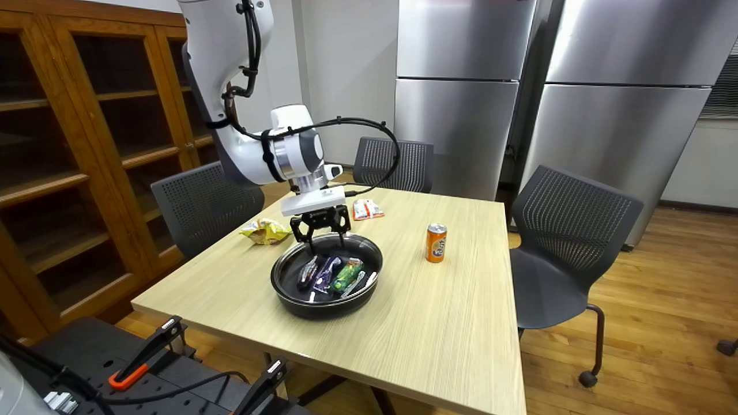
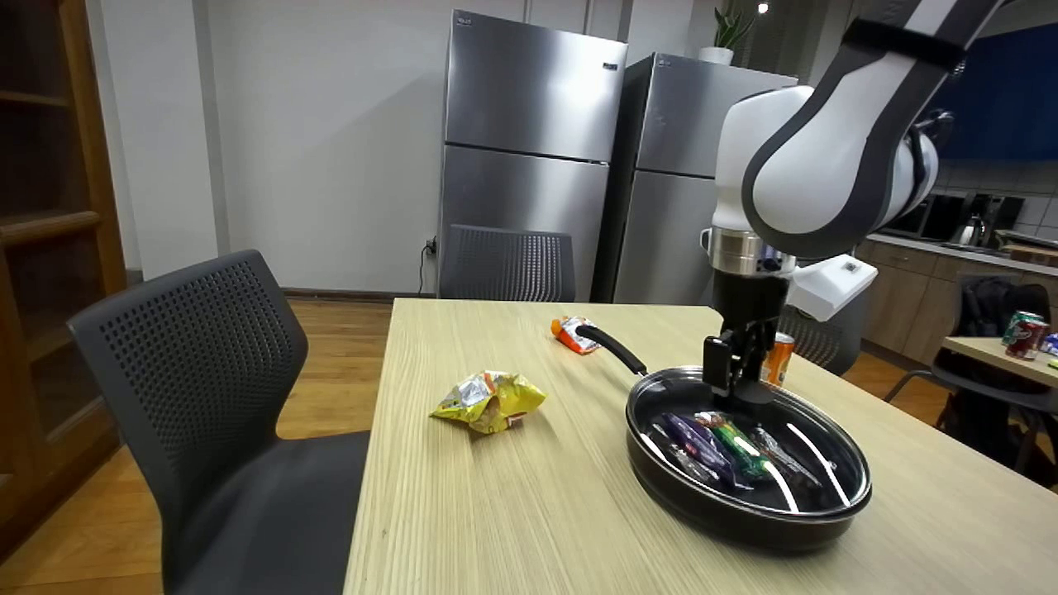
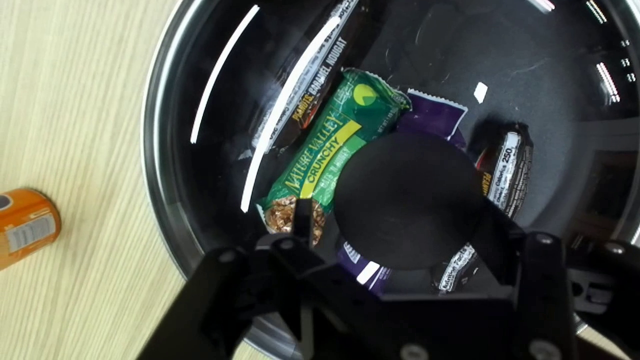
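While the tool [image 1: 327,246] stands spread, the black lid knob [image 3: 407,200] lies between its jaws

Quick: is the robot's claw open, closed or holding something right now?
Claw: open, holding nothing; its fingers stand either side of the black knob, with a visible gap on one side.

light: bright | glare: white streaks, glass lid [image 3: 440,70] | shadow: soft, wall [image 2: 322,149]

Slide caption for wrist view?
Open black gripper at the round black knob of a clear round lid over colourfully wrapped snack bars.
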{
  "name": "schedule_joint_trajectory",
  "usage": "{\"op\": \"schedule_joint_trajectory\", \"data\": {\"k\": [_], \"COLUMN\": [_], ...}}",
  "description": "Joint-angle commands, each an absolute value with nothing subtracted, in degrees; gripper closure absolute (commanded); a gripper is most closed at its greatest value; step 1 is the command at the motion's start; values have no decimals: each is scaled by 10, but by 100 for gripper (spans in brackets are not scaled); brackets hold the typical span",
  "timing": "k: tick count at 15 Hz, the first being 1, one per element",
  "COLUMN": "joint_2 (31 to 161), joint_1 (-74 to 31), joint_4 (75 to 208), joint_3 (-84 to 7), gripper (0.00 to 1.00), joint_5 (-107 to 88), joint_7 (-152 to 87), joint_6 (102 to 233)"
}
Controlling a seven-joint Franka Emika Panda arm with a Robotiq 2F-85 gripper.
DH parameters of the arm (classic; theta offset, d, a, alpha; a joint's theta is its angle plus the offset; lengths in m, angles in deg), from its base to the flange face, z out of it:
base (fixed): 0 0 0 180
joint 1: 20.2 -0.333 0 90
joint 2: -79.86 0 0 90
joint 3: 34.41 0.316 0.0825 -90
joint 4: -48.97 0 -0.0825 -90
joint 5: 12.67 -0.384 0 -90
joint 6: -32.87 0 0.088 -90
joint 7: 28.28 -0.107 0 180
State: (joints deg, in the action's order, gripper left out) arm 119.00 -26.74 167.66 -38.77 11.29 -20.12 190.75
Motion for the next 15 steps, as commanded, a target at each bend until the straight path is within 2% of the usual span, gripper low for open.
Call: {"op": "schedule_joint_trajectory", "data": {"k": [1,15], "joint_2": [1181,1129], "joint_1": [-257,-251], "joint_4": [1667,1717], "joint_3": [-378,-380], "gripper": [0,0], "joint_5": [101,105], "joint_7": [-179,-181], "joint_6": [1888,1911]}}
